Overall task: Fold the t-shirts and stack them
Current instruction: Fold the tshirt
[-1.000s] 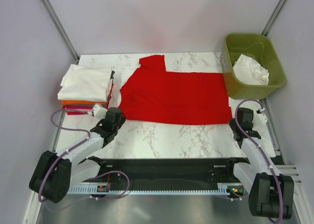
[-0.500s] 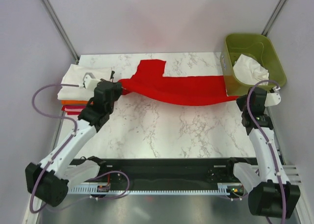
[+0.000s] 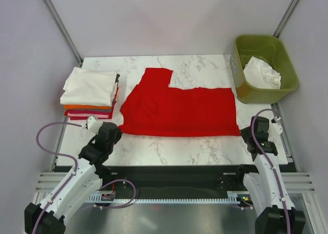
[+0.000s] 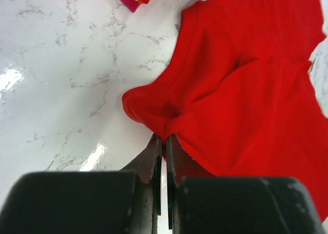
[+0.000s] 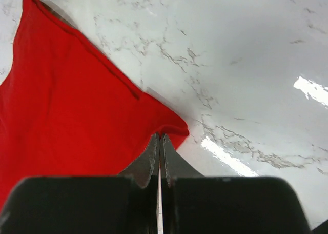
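The bright red cotton t-shirt (image 3: 179, 108) lies spread flat across the middle of the white marble-patterned table (image 3: 174, 148), with one short sleeve pointing to the far side. It sits between the stack of folded t-shirts (image 3: 88, 88) on the left (white on top, orange and dark red beneath) and the olive-green plastic bin (image 3: 256, 94) on the right, which holds a crumpled white t-shirt (image 3: 262, 72)

The left gripper (image 4: 164, 141) has its jaws pressed together on the near-left corner of the red cloth, which bunches into a small fold at the tips. The right gripper (image 5: 159, 139) pinches the near-right corner in the same way, jaws closed with only cloth between them

The step in hand looks like the laying-out and folding of the red shirt, both near corners held low at the table. The next move probably calls for both arms to act evenly, either raising the near edge and carrying it over to the far edge, or letting go together, so that the cloth stays square and unwrinkled
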You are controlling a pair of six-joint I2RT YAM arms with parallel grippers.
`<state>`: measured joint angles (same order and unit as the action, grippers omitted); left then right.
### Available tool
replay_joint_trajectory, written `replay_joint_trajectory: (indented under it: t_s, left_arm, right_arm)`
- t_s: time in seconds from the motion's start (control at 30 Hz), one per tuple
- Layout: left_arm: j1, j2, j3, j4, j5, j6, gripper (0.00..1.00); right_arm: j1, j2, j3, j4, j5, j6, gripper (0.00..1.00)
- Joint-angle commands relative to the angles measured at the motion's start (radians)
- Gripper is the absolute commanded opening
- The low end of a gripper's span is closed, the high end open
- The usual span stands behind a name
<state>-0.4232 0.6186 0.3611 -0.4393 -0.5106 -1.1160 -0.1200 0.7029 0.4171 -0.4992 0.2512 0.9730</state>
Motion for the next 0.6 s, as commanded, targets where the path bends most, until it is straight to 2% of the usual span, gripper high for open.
replay_joint_trajectory:
  t_s: [0.0, 0.2, 0.57]
  left_arm:
    - [0.003, -0.108, -0.052, -0.058, -0.026, -0.044, 0.02]
    - [0.003, -0.218, -0.159, -0.093, 0.03, -0.094, 0.02]
    - [0.003, -0.237, -0.185, -0.113, 0.052, -0.114, 0.02]
  right_arm:
    - [-0.003, -0.083, -0.05, -0.025, 0.011, -0.003, 0.0]
    - [-0.004, -0.183, -0.121, -0.062, 0.0, 0.009, 0.0]
    - [-0.004, -0.23, -0.109, -0.125, -0.003, -0.002, 0.0]
